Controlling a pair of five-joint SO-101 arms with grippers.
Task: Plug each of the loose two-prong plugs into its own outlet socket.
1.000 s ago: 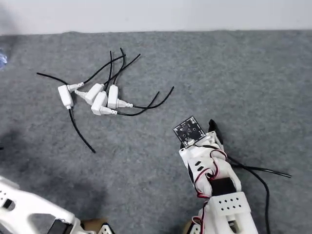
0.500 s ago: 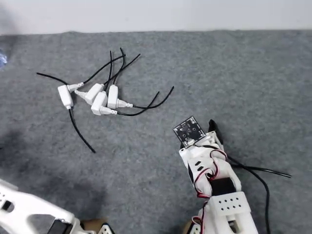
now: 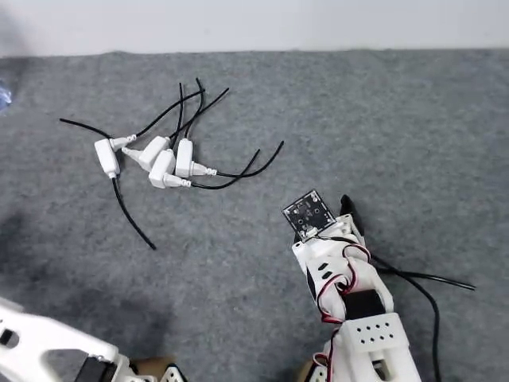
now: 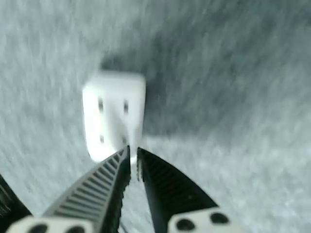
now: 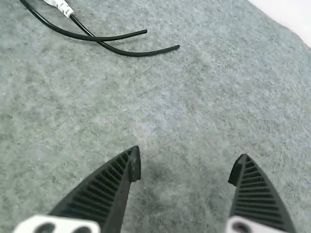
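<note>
Four plugs (image 3: pixel 184 157) lie lengthwise toward the far edge; right end effector (image 5: pixel 188 153) gapes empty, left end effector (image 4: pixel 132 150) closed.

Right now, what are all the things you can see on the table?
mat: one, grey, covering the table.
plugs: four, white, clustered at the mat's far left.
cords: several, black, trailing from the plugs.
outlet block: one, white, lying on the mat just ahead of the left gripper.
left gripper: one, black fingers, shut, holding nothing.
right gripper: one, black fingers, open, above bare mat.
</note>
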